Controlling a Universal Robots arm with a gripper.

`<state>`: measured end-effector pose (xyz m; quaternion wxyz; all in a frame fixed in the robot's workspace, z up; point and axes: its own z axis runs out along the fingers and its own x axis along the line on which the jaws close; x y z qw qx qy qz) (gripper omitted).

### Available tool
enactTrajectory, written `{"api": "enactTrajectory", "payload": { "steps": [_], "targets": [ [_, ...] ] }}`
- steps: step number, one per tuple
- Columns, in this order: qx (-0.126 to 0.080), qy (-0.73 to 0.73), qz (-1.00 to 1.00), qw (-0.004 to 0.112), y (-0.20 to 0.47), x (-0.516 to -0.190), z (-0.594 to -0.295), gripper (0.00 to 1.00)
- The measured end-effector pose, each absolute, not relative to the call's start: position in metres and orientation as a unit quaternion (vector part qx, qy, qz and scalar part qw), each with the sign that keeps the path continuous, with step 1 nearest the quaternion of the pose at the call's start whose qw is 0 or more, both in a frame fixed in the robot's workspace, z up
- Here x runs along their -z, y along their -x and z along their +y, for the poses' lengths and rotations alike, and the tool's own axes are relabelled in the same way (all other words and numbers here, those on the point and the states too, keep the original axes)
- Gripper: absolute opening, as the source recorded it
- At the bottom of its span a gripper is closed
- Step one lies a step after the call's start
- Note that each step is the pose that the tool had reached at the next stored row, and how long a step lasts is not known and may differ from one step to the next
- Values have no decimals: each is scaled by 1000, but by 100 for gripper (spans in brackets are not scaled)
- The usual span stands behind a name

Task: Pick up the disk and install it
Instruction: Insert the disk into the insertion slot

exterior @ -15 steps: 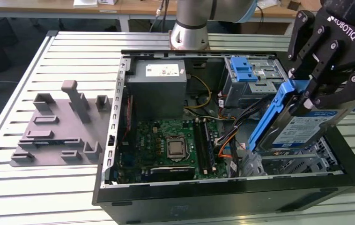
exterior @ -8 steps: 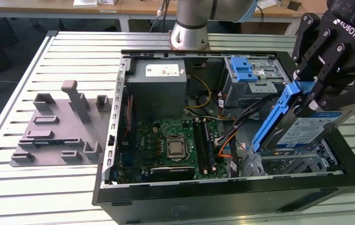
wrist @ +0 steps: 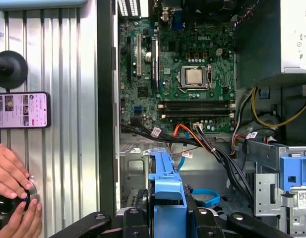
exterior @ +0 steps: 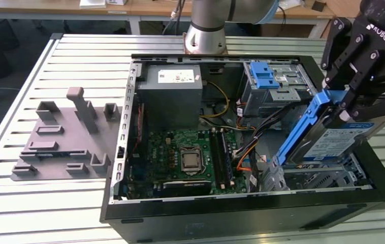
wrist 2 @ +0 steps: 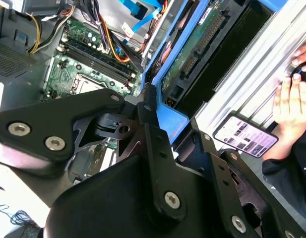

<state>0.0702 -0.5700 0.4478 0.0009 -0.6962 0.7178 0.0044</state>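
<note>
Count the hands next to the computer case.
2. One hand and a second hand wrap a round knob on the table, close to the phone. More may be hidden.

White brand lettering runs along the black housing of the end effector (exterior: 350, 111), which grips the disk (exterior: 337, 141). The disk's blue-and-white label carries print too fine to read. A white sticker (exterior: 179, 77) with small dark print sits on the grey box (exterior: 172, 99). In the first wrist view, a white maker's mark is printed on the green motherboard (wrist: 192, 54). A phone (wrist: 21, 110) on the worktop (wrist: 68, 74) shows a lit screen of thumbnails and tiny text.
</note>
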Motion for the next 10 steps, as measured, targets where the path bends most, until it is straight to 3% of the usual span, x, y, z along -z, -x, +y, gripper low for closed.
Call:
{"api": "enactTrajectory", "payload": {
  "steps": [10],
  "targets": [
    [-4, 696, 718, 1, -74, -444, -569, 36]
  ]
}}
